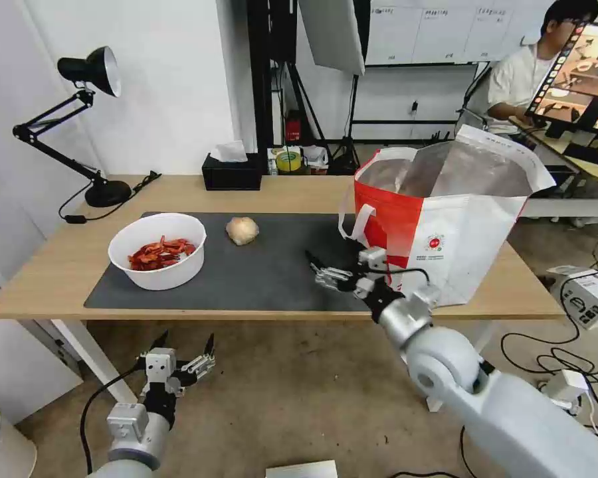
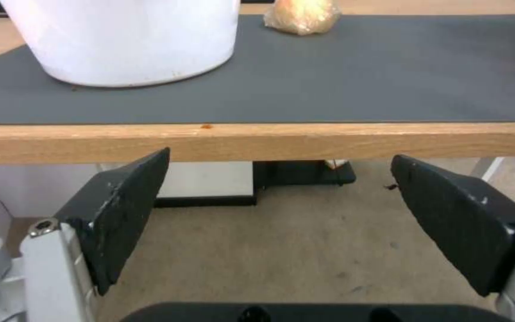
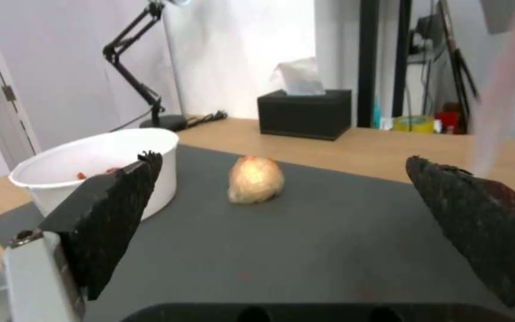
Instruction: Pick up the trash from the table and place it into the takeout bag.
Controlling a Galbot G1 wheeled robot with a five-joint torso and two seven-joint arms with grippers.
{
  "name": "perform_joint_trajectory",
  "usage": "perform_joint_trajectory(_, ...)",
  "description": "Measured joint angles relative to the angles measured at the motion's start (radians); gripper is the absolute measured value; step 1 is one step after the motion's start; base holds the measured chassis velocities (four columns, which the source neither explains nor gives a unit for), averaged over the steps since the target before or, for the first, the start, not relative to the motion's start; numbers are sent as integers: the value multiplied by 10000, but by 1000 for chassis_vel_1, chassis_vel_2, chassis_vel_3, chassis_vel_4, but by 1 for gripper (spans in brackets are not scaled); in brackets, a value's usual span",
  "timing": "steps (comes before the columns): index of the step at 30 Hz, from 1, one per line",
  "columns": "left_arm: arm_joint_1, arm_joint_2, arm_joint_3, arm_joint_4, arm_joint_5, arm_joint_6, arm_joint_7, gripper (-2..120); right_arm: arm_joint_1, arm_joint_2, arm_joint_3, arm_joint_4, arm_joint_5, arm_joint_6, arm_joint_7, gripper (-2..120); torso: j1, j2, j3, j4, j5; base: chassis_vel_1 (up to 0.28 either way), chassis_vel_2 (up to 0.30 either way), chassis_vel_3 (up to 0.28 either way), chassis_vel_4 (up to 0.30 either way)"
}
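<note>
On the dark grey mat (image 1: 259,272) of the table (image 1: 60,265), a white bowl of red shells (image 1: 157,251) stands at the left. A beige lumpy ball (image 1: 242,230) lies further back, near the middle. The white-and-red takeout bag (image 1: 445,219) stands open at the right end. My right gripper (image 1: 319,269) hovers open over the mat just left of the bag, facing the ball (image 3: 256,180) and the bowl (image 3: 90,165), with nothing between its fingers. In front of the table's front edge (image 2: 269,141), my left gripper (image 1: 186,342) hangs open and empty, on the bowl's side.
A black tissue box (image 1: 231,174) and a black desk lamp (image 1: 90,119) stand at the table's back left. White table legs (image 1: 90,352) run down near my left arm. Cables and small boxes lie on the floor at the right. A person sits at a desk behind the bag.
</note>
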Motion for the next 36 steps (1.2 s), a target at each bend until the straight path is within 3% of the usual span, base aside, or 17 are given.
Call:
perform_joint_trajectory(16, 133, -10, -256, 60, -115, -76, 11, 100, 3624, 2252, -2097, -2911, 225, -1750, 1634, 100, 1, 1, 0, 1, -1, 0, 0, 0, 0)
perform_joint_trajectory(24, 92, -50, -249, 121, -115, -77, 15, 100, 4312, 3095, -2304, -4318, 1088, -1900, 1732, 100, 0, 1, -1, 0, 0, 0, 0, 0, 0)
perform_joint_trajectory(36, 140, -69, -328, 91, -114, -77, 16, 100, 5634, 4564, -2808, -6761, 1359, -2290, 1472, 100, 1, 1, -1, 1, -2, 0, 0, 0, 0)
